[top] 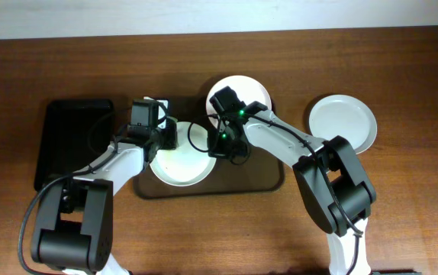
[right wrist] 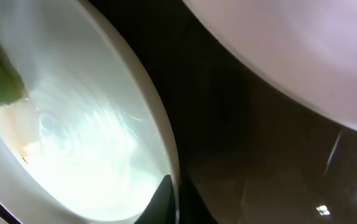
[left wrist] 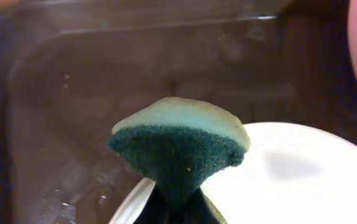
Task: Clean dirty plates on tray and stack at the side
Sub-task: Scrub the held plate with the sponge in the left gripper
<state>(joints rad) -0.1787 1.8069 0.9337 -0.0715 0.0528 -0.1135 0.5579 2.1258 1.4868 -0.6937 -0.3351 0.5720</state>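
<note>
A white plate (top: 182, 164) lies on the dark brown tray (top: 204, 189). My right gripper (top: 223, 145) is shut on its right rim; in the right wrist view the jaws (right wrist: 175, 199) pinch the rim of the plate (right wrist: 73, 143), which has a small brown smear near its left side. My left gripper (top: 165, 137) is shut on a green and yellow sponge (left wrist: 178, 143), held over the plate's (left wrist: 290, 180) left edge. A second plate (top: 238, 92) sits at the tray's far side. A third plate (top: 342, 122) lies on the table to the right.
A smaller black tray (top: 74, 141) lies on the table left of the brown tray. The left arm reaches over the brown tray's left part, the right arm over its middle and right. The wooden table extends on all sides.
</note>
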